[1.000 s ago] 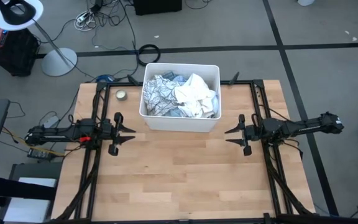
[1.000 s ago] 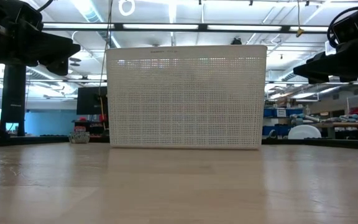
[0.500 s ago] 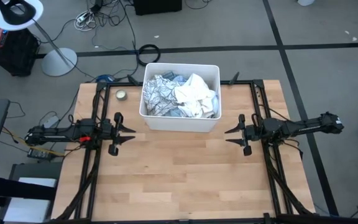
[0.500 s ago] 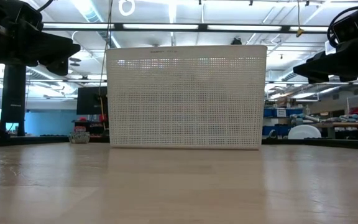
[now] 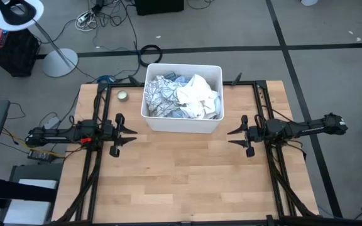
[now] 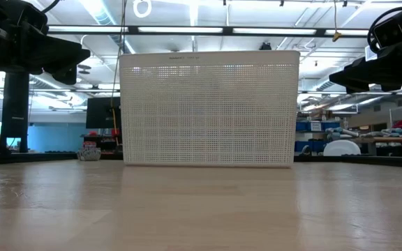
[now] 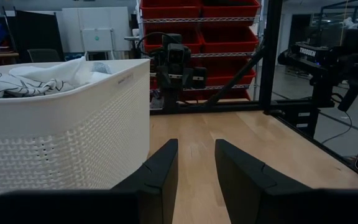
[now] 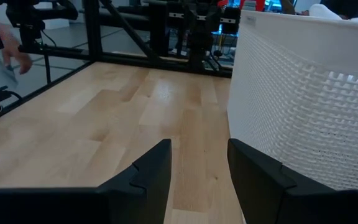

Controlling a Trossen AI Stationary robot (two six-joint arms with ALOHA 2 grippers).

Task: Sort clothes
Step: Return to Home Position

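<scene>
while clothes [image 5: 184, 97] fill tub [image 5: 182, 125], left pincer [image 5: 134, 136] and right pincer [image 5: 229, 138] face inward, level, both apart.

The clothes [image 5: 184, 97] lie in the tub [image 5: 181, 124] at the far middle of the table [image 5: 181, 179]. A small round object [image 5: 123, 95] sits left of the tub. The left gripper [image 5: 135, 135] and right gripper [image 5: 228, 137] flank the tub's near side, well apart.

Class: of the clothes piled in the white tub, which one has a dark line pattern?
The patterned top, on the left-arm side of the tub: thin dark lines cross its pale fabric, while the white garment beside it is plain.
</scene>
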